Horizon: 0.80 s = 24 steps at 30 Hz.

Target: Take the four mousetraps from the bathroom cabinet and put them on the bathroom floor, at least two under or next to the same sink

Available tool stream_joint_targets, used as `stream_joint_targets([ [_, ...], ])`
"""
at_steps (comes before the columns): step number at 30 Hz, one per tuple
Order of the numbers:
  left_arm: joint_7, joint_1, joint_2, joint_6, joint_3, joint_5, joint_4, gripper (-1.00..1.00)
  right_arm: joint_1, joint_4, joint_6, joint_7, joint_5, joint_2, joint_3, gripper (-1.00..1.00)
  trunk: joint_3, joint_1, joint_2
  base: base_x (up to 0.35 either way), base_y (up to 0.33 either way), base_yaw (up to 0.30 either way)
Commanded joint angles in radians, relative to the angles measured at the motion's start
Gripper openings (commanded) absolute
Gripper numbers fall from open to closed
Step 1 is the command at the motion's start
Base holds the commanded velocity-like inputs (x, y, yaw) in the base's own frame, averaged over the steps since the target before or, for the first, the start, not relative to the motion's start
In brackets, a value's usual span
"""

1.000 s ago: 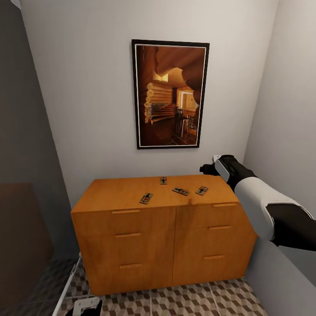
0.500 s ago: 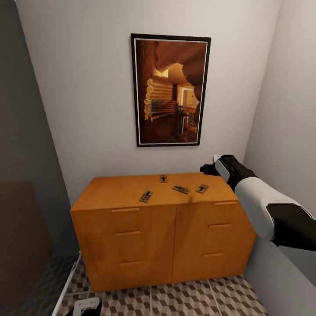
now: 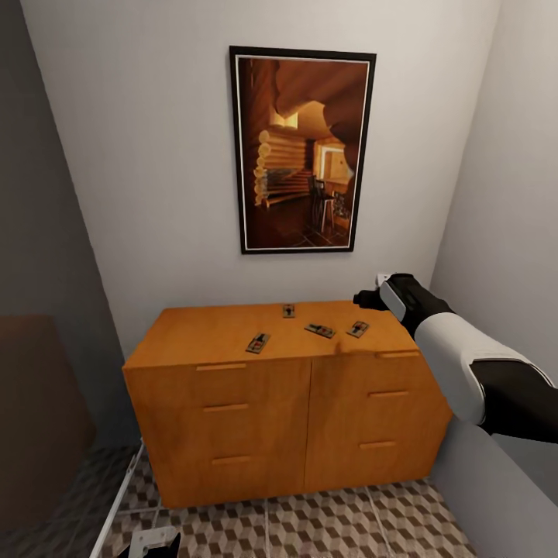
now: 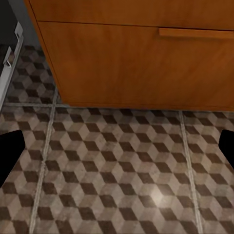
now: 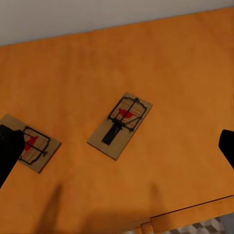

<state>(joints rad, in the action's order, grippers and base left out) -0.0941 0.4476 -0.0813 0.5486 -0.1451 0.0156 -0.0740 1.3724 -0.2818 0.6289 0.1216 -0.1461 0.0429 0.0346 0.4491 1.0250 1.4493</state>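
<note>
The cabinet stands against the wall below a framed picture, on the bathroom floor. All four mousetraps lie flat on the cabinet's top: one near its front edge, one toward the wall, one between these and the right end, and one nearest the right end. The right hand hovers above that right end with its fingers spread wide, holding nothing. The left hand hangs low before the cabinet's front, fingers likewise spread wide, over the tiles.
</note>
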Motion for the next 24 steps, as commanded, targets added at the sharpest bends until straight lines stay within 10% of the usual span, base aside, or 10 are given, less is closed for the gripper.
stream_joint_targets([
  [1, -0.009, 0.002, 0.0, 0.005, -0.008, 0.002, -0.004, 1.0, 0.0, -0.002, 0.005, 0.007, -0.011, 0.0, 0.004, 1.0, 0.002, 0.0, 0.001, 0.0, 0.0, 0.0],
  [7, -0.009, 0.002, -0.001, 0.005, -0.008, 0.002, -0.004, 1.0, 0.001, -0.006, 0.039, 0.01, -0.01, -0.001, 0.001, 1.0, 0.005, 0.0, 0.001, 0.0, 0.0, 0.0],
  [15, -0.009, 0.002, 0.0, 0.005, -0.008, 0.002, -0.004, 1.0, 0.002, -0.14, 0.298, 0.01, -0.01, 0.027, -0.002, 1.0, 0.005, 0.0, 0.001, 0.0, 0.0, 0.0],
  [24, -0.009, 0.002, 0.0, 0.005, -0.008, 0.001, -0.004, 1.0, 0.005, -0.194, 0.352, 0.014, -0.013, 0.04, -0.002, 1.0, 0.005, 0.0, 0.001, 0.0, 0.0, 0.0],
])
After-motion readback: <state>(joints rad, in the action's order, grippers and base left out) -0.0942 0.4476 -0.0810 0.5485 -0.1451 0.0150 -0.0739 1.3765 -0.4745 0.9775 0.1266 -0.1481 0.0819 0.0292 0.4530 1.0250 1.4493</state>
